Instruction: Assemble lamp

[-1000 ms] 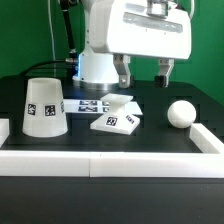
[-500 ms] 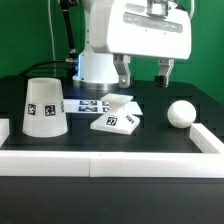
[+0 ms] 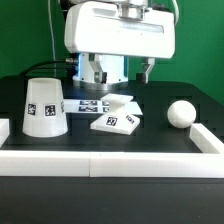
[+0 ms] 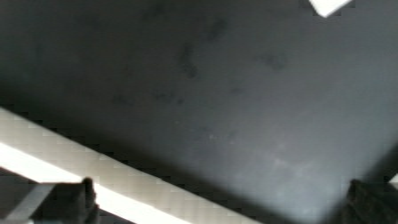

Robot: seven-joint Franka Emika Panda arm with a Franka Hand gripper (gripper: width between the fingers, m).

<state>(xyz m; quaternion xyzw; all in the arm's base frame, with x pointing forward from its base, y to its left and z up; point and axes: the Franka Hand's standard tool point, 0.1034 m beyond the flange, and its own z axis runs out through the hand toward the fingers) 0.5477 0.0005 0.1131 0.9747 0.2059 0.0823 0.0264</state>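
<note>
My fingers (image 3: 147, 71) are spread wide and grip nothing, up above the black counter (image 3: 160, 135). In the exterior view the base (image 3: 117, 119) lies at their 6 o'clock. The shade (image 3: 44, 106) stands at 8 and the bulb (image 3: 180, 113) at 4, each apart from the others.

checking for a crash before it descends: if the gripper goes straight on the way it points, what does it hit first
Most likely the bare matte black tabletop. The wrist view shows only dark surface ahead of the open gripper, with a long white rail off to one side. Depth is unclear.
</note>
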